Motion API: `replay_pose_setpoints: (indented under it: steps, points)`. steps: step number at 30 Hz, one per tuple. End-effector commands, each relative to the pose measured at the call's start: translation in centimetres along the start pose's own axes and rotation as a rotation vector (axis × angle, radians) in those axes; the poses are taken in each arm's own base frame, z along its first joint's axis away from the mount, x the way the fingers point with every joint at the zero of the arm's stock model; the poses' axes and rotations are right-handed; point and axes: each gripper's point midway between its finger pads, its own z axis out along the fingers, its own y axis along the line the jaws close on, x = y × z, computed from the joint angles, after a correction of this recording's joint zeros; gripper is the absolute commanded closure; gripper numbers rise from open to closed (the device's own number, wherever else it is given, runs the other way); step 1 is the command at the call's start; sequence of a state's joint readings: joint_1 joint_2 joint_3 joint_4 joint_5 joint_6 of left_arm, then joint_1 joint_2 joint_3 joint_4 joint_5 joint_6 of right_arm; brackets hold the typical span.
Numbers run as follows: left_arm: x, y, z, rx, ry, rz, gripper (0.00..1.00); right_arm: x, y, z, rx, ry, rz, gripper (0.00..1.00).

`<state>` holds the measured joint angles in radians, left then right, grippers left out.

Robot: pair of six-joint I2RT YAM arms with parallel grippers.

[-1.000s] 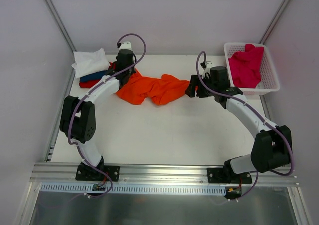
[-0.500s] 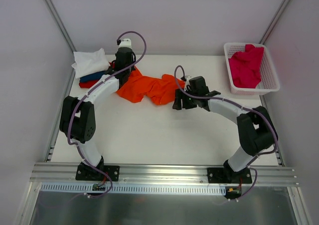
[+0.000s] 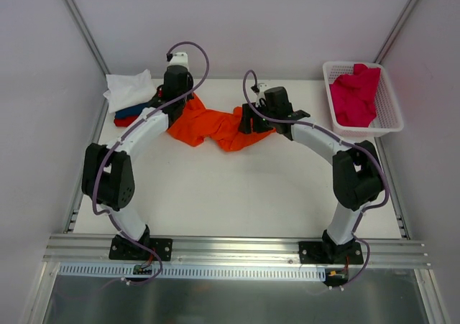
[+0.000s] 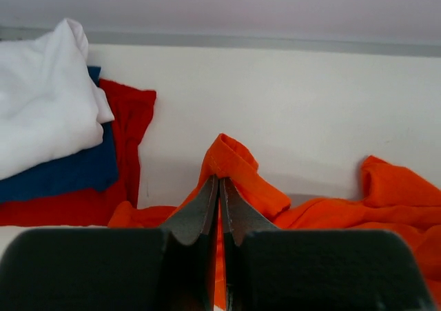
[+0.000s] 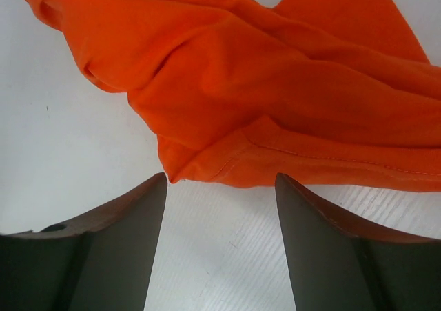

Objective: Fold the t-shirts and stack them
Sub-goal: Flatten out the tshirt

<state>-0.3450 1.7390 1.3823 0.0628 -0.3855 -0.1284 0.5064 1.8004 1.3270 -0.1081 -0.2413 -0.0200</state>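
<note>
The right gripper [image 3: 246, 120] has swung left, away from the basket, to the right end of the orange t-shirt [image 3: 215, 127]. Its fingers are spread apart and grasp nothing, and the shirt's hem lies just beyond their tips. The shirt lies crumpled across the far middle of the white table [image 3: 230, 195]. At the shirt's left end, the left gripper [image 4: 219, 184] is clenched on a raised orange fold. At far left, a white t-shirt [image 3: 129, 88] tops a dark blue t-shirt [image 4: 62, 169] and a red t-shirt [image 4: 127, 118]. At far right, a crimson-pink t-shirt [image 3: 354, 94] sits in a white basket [image 3: 392, 126].
</note>
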Motion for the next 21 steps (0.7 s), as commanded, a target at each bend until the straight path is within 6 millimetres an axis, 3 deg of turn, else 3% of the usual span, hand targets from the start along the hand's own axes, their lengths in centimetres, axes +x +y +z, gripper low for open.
replay_pose_setpoints:
  steps: [1, 5, 6, 8, 9, 11, 12, 14, 15, 18, 21]
  points:
    - [-12.4, 0.8, -6.2, 0.062, -0.281, -0.056, 1.0, -0.6, 0.1, -0.1, -0.008, -0.008, -0.026, 0.32]
    - [-18.3, 1.1, -11.3, 0.115, -0.419, -0.069, 1.0, 0.4, 0.1, 0.0, -0.015, -0.005, -0.002, 0.32]
    - [-20.3, 1.4, -13.5, 0.133, -0.475, -0.08, 1.0, 0.2, 0.2, -0.2, -0.017, -0.017, -0.004, 0.32]
    - [-22.1, 1.4, -15.8, 0.169, -0.527, -0.084, 1.0, 0.7, 0.0, -0.3, -0.011, -0.013, 0.004, 0.32]
    - [-23.8, 1.8, -18.1, 0.187, -0.579, -0.097, 1.0, 0.7, 0.0, -0.4, -0.01, -0.013, 0.004, 0.32]
    - [-25.3, 1.7, -20.7, 0.234, -0.631, -0.097, 1.0, 0.7, 0.0, -0.6, -0.009, -0.019, 0.001, 0.32]
    - [-26.5, 2.3, -23.4, 0.254, -0.683, -0.108, 1.0, 0.8, 0.0, -0.6, -0.006, -0.02, 0.003, 0.32]
    - [-27.6, 2.1, -26.4, 0.319, -0.737, -0.113, 1.0, 0.7, -0.1, -0.7, -0.004, -0.029, 0.005, 0.32]
    - [-28.5, 2.8, -29.3, 0.344, -0.794, -0.126, 1.0, 0.7, -0.1, -0.8, -0.005, -0.031, 0.006, 0.32]
    - [-29.9, 3.2, -34.6, 0.423, -0.895, -0.117, 1.0, 0.8, 0.0, -0.7, -0.01, -0.03, 0.012, 0.32]
    - [-31.1, 3.8, -38.0, 0.453, -0.961, -0.093, 1.0, 0.9, 0.0, -0.7, -0.016, -0.035, 0.01, 0.32]
